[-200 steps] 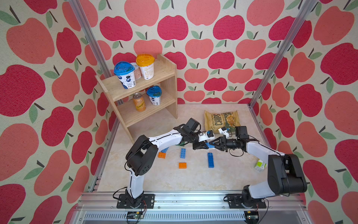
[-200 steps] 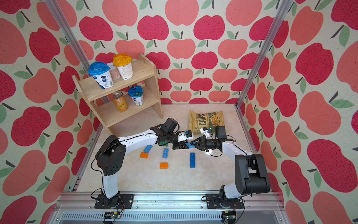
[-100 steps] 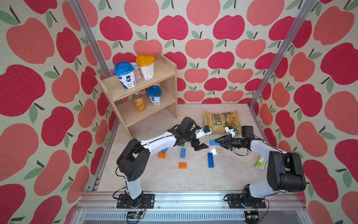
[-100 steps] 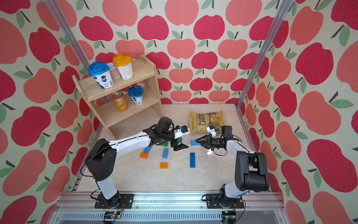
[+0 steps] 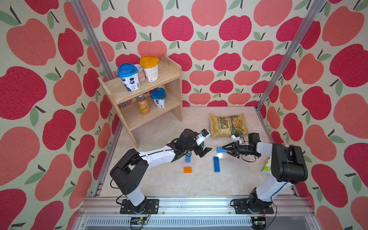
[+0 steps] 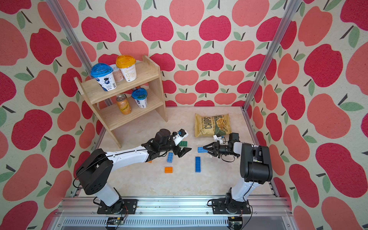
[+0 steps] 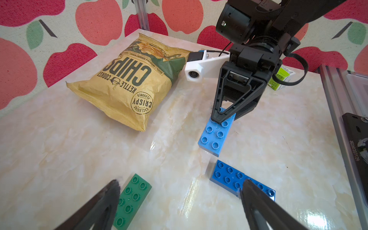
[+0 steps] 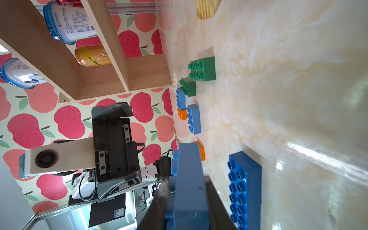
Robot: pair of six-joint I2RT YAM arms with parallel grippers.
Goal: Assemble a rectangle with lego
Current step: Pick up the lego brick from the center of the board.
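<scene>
My right gripper (image 5: 223, 148) is shut on one end of a light blue lego brick (image 5: 219, 149), held just above the table; the grip shows close up in the right wrist view (image 8: 187, 199) and from the left wrist (image 7: 216, 137). My left gripper (image 5: 204, 147) hangs open and empty over the table (image 7: 180, 184), between a green brick (image 7: 131, 199) and a long dark blue piece (image 7: 229, 176). That dark blue piece (image 5: 216, 164) lies near an orange brick (image 5: 187, 169) and a blue brick (image 5: 188, 158). Several more bricks (image 8: 188, 86) lie beyond, partly hidden under the left arm.
A chips bag (image 5: 229, 125) lies flat behind the grippers. A wooden shelf (image 5: 151, 99) with cups and a can stands at the back left. A small green-and-white carton (image 5: 266, 169) sits by the right arm's base, near the table's right edge.
The grippers were together at mid-table with the left one shut. The left has opened and drawn back leftward. The right has pulled away rightward with the light blue brick.
</scene>
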